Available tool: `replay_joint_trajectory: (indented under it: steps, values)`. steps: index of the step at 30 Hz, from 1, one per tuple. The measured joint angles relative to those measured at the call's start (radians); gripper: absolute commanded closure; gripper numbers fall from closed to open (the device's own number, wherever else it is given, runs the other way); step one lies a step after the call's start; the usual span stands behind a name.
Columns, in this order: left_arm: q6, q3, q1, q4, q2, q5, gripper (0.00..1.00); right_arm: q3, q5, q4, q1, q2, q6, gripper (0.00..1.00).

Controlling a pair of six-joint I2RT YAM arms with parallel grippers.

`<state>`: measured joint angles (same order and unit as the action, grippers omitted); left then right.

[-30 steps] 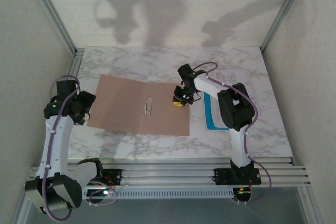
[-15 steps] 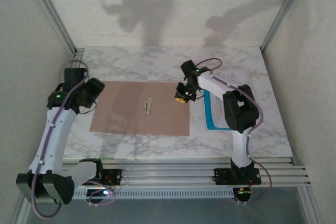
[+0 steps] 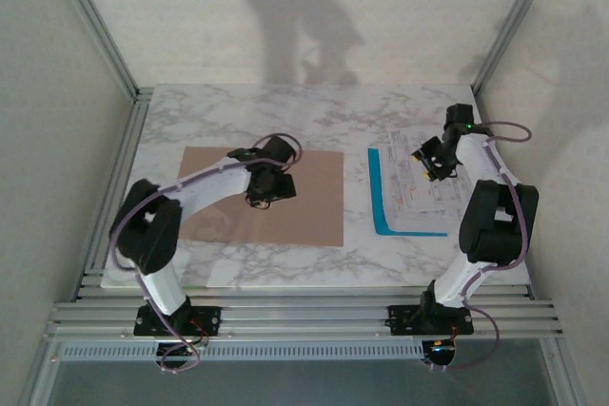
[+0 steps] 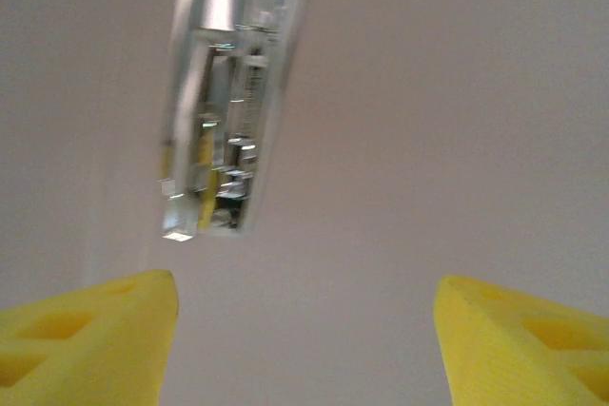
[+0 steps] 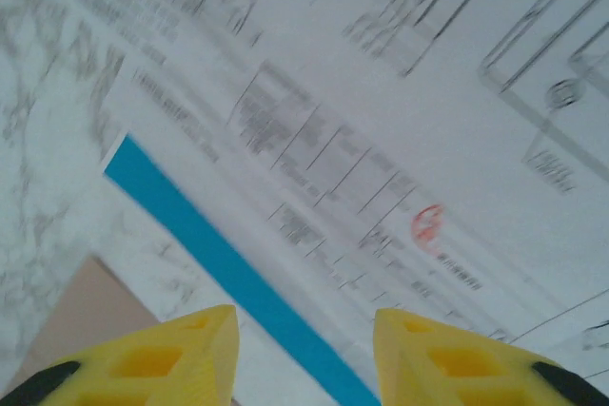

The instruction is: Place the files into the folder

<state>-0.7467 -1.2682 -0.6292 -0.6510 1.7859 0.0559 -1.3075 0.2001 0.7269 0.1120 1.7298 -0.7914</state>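
Observation:
The pinkish-brown folder (image 3: 314, 206) lies open and flat on the left half of the marble table. My left gripper (image 3: 264, 192) hovers over its middle, open and holding nothing. In the left wrist view its yellow fingertips (image 4: 86, 339) stand wide apart just below the folder's metal clip (image 4: 224, 111). The files (image 3: 419, 202), white printed sheets with a blue L-shaped strip (image 3: 379, 192), lie to the right of the folder. My right gripper (image 3: 427, 161) is above their far part, open and empty. In the right wrist view the files (image 5: 381, 121) and the blue strip (image 5: 219, 263) pass under the gap.
The marble table (image 3: 285, 116) has bare room behind the folder and along its front edge. Metal frame posts (image 3: 95, 16) rise at the back corners. A corner of the folder (image 5: 86, 311) shows at the lower left of the right wrist view.
My left arm swung from the table's left edge to the folder's middle. My right gripper left the folder's right edge, moved over the files and widened its jaws.

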Motion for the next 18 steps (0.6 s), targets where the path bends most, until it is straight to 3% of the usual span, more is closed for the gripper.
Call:
replay_joint_trajectory:
  steps: [7, 18]
  values:
    - [0.008, -0.1, -0.086, 0.006, 0.154, -0.004, 0.38, -0.032, -0.021, 0.028, 0.053, 0.089, 0.04, 0.57]
    - [0.034, -0.18, -0.096, 0.026, 0.271, -0.015, 0.47, -0.04, -0.043, 0.048, 0.111, 0.18, 0.105, 0.57]
